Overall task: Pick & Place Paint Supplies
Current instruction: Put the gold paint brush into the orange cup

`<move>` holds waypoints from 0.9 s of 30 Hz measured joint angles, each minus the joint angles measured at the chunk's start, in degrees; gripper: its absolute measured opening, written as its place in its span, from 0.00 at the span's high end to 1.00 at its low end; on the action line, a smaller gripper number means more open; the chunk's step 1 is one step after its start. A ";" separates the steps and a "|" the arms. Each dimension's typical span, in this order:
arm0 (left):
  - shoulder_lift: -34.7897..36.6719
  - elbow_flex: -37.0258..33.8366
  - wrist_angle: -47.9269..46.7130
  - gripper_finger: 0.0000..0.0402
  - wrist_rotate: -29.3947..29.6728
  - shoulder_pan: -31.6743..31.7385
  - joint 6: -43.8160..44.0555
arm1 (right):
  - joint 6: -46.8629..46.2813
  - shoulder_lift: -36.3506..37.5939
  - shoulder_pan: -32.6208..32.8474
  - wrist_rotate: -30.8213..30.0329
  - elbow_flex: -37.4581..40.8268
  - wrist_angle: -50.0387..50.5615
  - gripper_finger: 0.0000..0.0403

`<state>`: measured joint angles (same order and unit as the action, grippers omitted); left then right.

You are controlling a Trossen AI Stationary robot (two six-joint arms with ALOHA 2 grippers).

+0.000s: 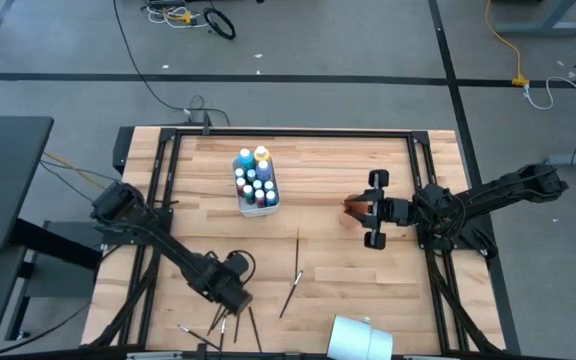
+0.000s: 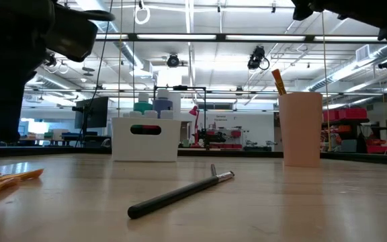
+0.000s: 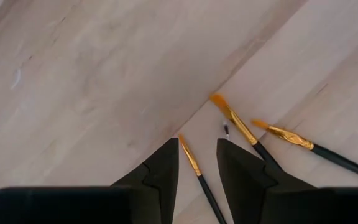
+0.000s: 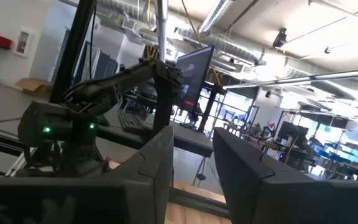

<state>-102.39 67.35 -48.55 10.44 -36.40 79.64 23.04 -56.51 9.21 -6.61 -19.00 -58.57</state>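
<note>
The brush (image 3: 199,172) under the left gripper (image 3: 197,163) lies flat on the table (image 1: 338,180), its orange tip pointing forward past the fingertips and its dark handle running back beneath the wrist. The long axis passes through the gap between the two fingers, roughly in line with the gripper's forward direction, so the fingers stand one on each side of the shaft. The left gripper is parted to a narrow gap and holds nothing; the fingertips are just clear of the table. Two more brushes (image 3: 241,127) lie just beside the outer finger, fanned away from it, with a thin dark brush tip between them and the gripper. In the high view this cluster sits at the near table edge below the left gripper (image 1: 230,292). Judgement: the coming move is a straight descent and close on the centred brush, and the neighbouring brush beside the finger may be nudged. Two further brushes (image 1: 294,272) lie well apart toward the table centre. The bottles (image 1: 256,178) stand in a white caddy (image 1: 257,205) farther off. The right gripper (image 1: 373,210) hovers at the far side of the table, above the cup that holds a brush, fingers parted and empty; the left arm is clearly the nearer
</note>
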 joint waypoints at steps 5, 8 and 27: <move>0.00 -0.75 0.62 0.70 0.62 -0.30 1.11 | 0.09 0.00 0.00 0.01 0.00 -0.03 0.70; 0.00 -3.55 2.76 0.70 -0.95 -0.28 2.35 | -0.01 0.00 0.00 0.04 0.00 -0.04 0.70; 0.07 -8.86 9.19 0.83 2.29 -0.48 -7.78 | -0.04 0.00 0.00 0.09 0.02 -0.11 0.70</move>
<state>-102.32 58.49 -39.36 12.73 -36.89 71.86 23.00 -56.51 9.21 -6.52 -18.98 -58.67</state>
